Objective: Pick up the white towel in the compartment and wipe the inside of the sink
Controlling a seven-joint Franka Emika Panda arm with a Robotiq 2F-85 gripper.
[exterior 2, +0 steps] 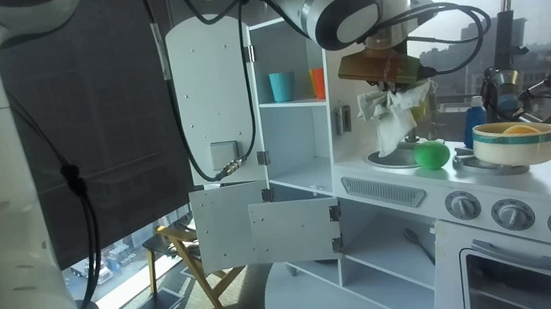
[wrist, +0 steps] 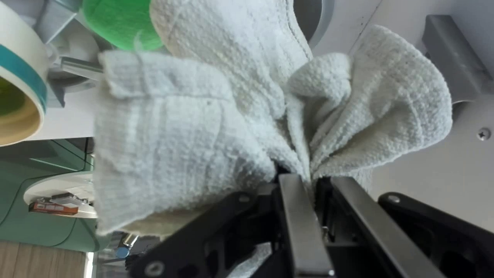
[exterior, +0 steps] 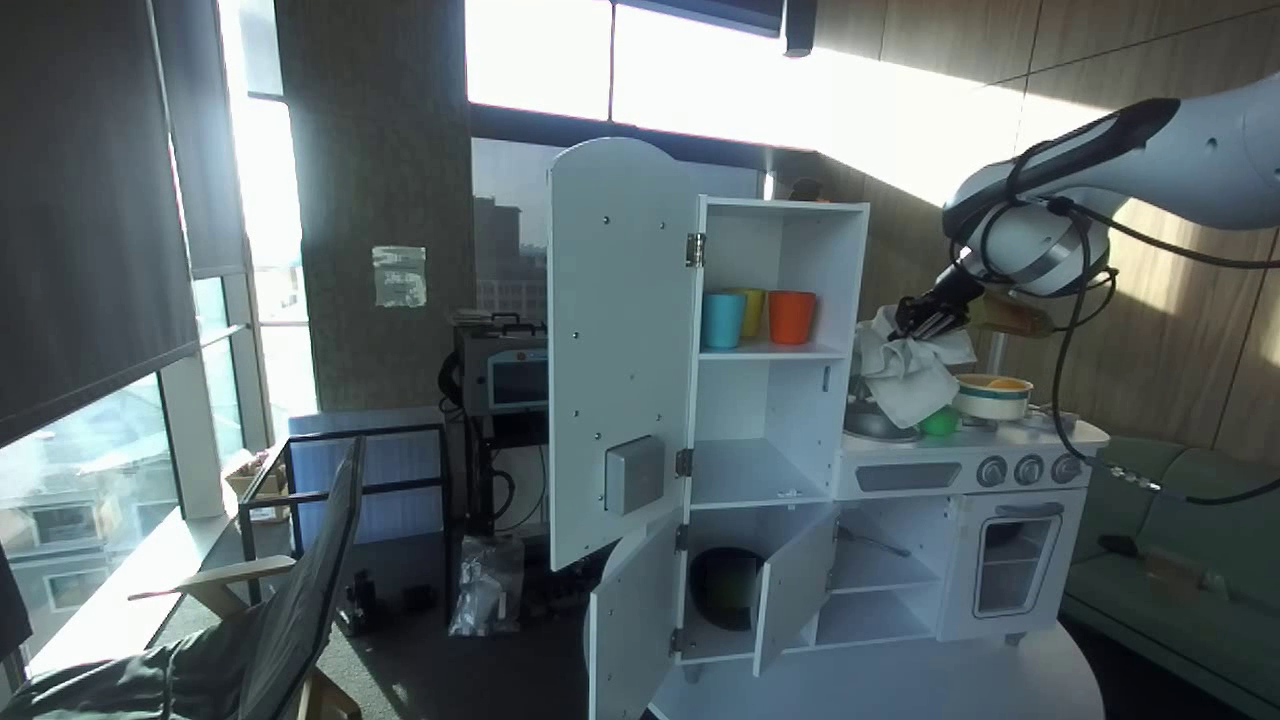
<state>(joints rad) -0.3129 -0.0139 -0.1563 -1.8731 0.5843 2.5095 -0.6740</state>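
The gripper (wrist: 310, 179) is clamped on a bunched pinch of the white towel (wrist: 247, 104), and in the wrist view the cloth fans out from about nine o'clock round to two! Look at that weave: nubby, terry-like, edge stitching along the twelve o'clock panel, ribbing on the left-hand flap, deep pleats where it's squeezed. Over to an exterior view, and the towel dangles at six o'clock of the gripper, a long soft tongue hanging over the round grey sink (exterior 2: 400, 158); whether it touches, I can't tell. At five o'clock, a rounded green object (exterior 2: 431, 155); at four, a cream pot (exterior 2: 513, 155), straight-sided, teal-banded, with something orange-yellow (exterior 2: 521, 130) inside.
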